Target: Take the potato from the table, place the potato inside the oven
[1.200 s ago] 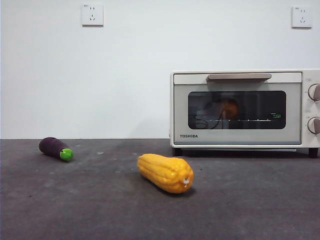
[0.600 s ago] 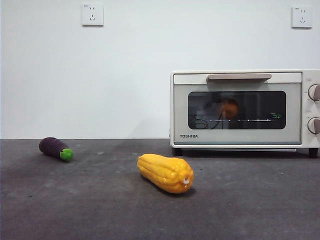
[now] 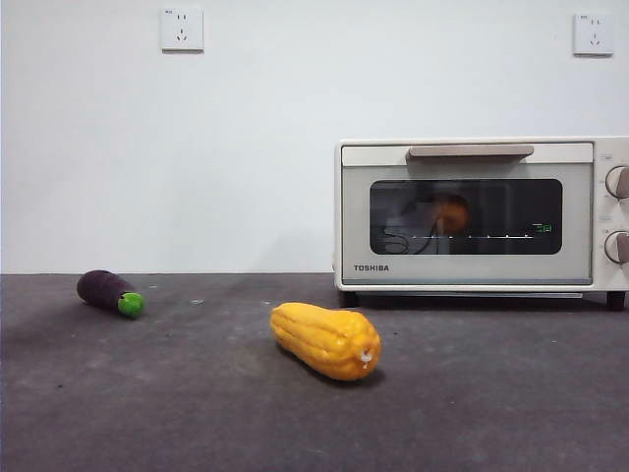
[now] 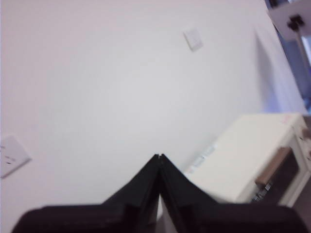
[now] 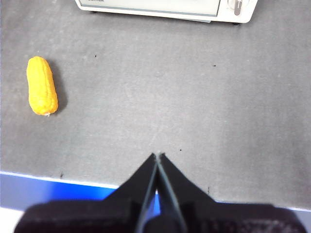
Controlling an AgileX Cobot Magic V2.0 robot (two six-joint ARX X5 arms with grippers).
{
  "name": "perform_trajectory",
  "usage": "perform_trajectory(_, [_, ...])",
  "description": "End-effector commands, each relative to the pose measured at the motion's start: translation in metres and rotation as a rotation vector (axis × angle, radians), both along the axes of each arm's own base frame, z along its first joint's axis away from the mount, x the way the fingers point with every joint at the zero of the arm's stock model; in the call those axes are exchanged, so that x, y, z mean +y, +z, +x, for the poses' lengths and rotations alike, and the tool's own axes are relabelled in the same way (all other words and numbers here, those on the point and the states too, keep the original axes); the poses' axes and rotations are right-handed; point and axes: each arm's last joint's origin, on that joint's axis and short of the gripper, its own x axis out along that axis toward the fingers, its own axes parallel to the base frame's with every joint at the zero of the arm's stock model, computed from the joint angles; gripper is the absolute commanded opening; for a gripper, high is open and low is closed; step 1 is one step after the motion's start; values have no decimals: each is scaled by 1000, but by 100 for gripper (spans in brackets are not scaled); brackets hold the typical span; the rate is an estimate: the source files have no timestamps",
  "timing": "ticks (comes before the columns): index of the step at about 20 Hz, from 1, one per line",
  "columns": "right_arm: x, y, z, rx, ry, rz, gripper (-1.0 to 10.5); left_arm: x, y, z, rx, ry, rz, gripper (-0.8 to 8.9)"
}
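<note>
Lying on the table [image 3: 118, 413] from left to right are an eggplant [image 3: 109, 292], a yellow ridged vegetable [image 3: 325, 339] and, at far right, the oven [image 3: 472, 211] with its door closed. An orange-brown lump, likely the potato [image 3: 451, 212], shows dimly behind the glass. Little can go wrong unless an arm bumps the door. Both the left gripper [image 4: 159, 157] and right gripper [image 5: 156, 155] are clenched, empty, well apart from the potato.
</note>
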Motion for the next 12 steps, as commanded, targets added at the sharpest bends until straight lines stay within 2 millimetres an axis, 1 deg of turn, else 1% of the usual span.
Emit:
perform_trajectory(1, [0,1,0,-6,-6,7,1,5,-36,2,71,39,-88,-4])
perform_trajectory(4, [0,1,0,-5,-6,7,1,15,-84,0,152,198,-179,-4])
perform_trajectory(7, [0,1,0,-5,-6,7,1,22,-130,-4,178,296,-208,-4])
perform_trajectory(9, [0,1,0,-5,-6,7,1,25,-155,-8,154,340,-223,-4])
perform_trajectory(12, [0,1,0,-5,-6,7,1,27,-190,-13,130,416,-317,-4])
